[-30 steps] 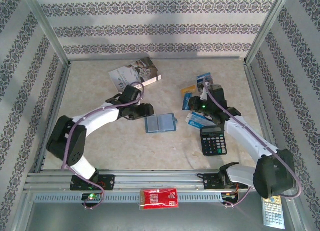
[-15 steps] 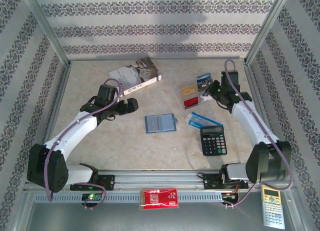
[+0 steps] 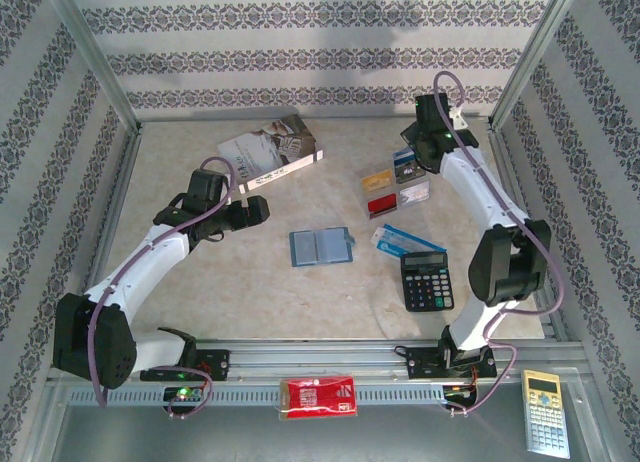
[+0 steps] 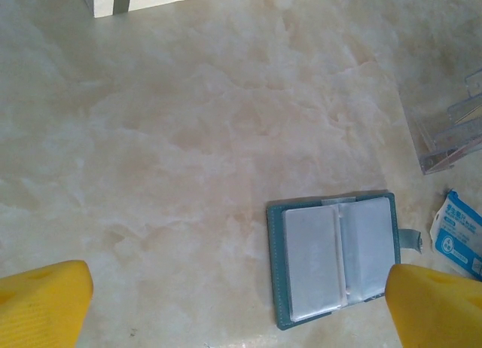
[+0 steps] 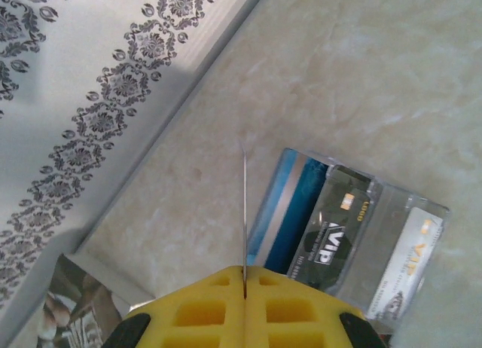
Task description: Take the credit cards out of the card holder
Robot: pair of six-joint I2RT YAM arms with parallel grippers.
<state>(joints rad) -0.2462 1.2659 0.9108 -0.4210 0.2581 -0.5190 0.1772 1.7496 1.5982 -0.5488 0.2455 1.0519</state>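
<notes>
Open card holder (image 4: 335, 257), left claw (image 4: 241, 303) wide open nearby, fingertips cropped, right claw (image 5: 245, 288) pinching thin edge-on sheet (image 5: 244, 205)

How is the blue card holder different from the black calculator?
The card holder is blue-grey; the calculator is black with a screen and buttons. The card holder lies folded open, showing two pale pockets; the calculator is one solid slab. The card holder sits mid-table; the calculator lies off to its right. Both lie flat and are about the same size.
</notes>
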